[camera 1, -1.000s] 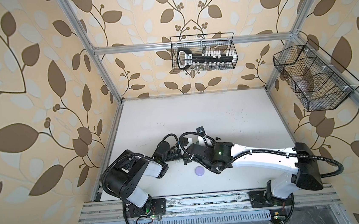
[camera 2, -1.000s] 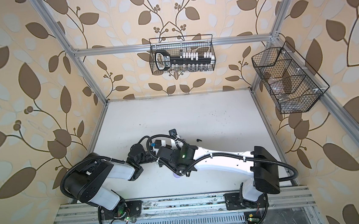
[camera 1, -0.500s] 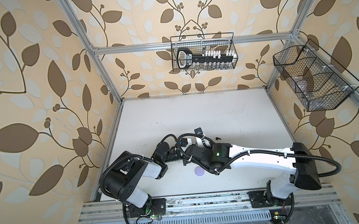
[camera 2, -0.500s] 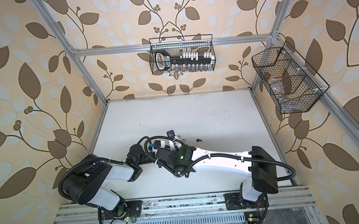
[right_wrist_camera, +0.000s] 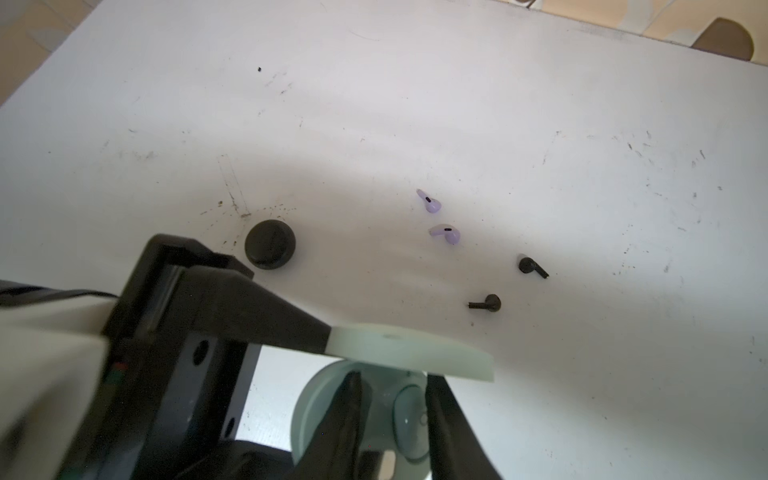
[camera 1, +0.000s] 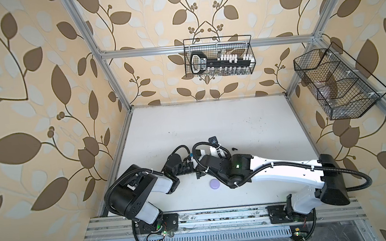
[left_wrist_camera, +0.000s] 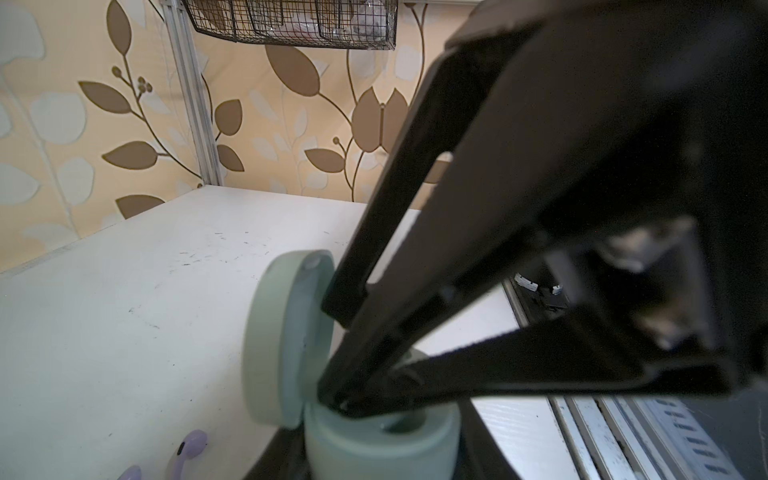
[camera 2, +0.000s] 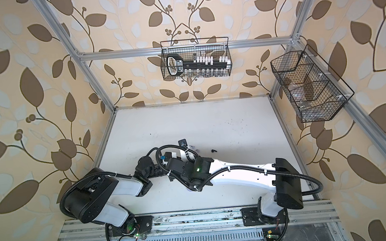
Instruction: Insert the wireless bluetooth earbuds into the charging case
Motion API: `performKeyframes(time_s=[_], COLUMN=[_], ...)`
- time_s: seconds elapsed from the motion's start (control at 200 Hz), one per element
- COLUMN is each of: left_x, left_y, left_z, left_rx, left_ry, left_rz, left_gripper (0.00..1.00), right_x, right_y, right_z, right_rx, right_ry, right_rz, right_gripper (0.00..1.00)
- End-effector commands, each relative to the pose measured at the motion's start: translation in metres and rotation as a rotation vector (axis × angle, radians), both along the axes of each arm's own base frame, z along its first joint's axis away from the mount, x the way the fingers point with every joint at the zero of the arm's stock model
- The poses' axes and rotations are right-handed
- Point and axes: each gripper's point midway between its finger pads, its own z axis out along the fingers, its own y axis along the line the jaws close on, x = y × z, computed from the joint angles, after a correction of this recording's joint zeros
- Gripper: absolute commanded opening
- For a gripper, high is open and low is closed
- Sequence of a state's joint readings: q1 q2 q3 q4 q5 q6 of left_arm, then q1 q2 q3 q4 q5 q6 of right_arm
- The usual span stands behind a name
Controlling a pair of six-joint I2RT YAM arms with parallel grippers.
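Left gripper (left_wrist_camera: 378, 453) pinches the open case (right_wrist_camera: 305, 419) at its base. Right gripper (right_wrist_camera: 394, 386) over the case well — jaws slightly spread. Lilac earbuds (right_wrist_camera: 430, 202) and black earbuds (right_wrist_camera: 530, 266) lie near the case.

The far half of the table (camera 1: 211, 124) lies bare from left edge to right edge, with room to pass. Toward the front edge the left arm (camera 1: 159, 186) and right arm (camera 1: 282, 172) crowd the middle. The right gripper (right_wrist_camera: 392, 390) hangs over the open mint case (left_wrist_camera: 374, 440), whose upright lid (left_wrist_camera: 286, 332) walls one side. Loose around them lie lilac earbuds (right_wrist_camera: 445, 233), black earbuds (right_wrist_camera: 528, 264), a black case (right_wrist_camera: 270, 244) and a lilac case (camera 1: 214, 184).
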State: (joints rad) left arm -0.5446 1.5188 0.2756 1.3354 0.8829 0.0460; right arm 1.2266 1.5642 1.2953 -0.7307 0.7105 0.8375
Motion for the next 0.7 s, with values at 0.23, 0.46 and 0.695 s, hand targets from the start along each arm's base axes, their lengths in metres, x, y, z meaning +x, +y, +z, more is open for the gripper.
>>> performKeyframes(time_s=[0.23, 0.46, 0.695], left_x=[-0.006, -0.005, 0.023], left_y=[0.0, 0.009, 0.037], left_z=[0.024, 0.025, 0.036], left_rx=[-0.055, -0.055, -0.088], left_ry=[-0.135, -0.152, -0.091], left_rz=[-0.006, 0.044, 0.17], left_gripper=[0.0, 0.0, 0.0], right_x=[-0.01, -0.035, -0.044], right_y=[-0.006, -0.016, -0.052], right_z=[0.025, 0.074, 0.075], right_rx=[0.08, 0.192, 0.319], right_ry=[-0.021, -0.11, -0.16], right_rz=[0.01, 0.076, 0.057], right_gripper=[0.32, 0.46, 0.57])
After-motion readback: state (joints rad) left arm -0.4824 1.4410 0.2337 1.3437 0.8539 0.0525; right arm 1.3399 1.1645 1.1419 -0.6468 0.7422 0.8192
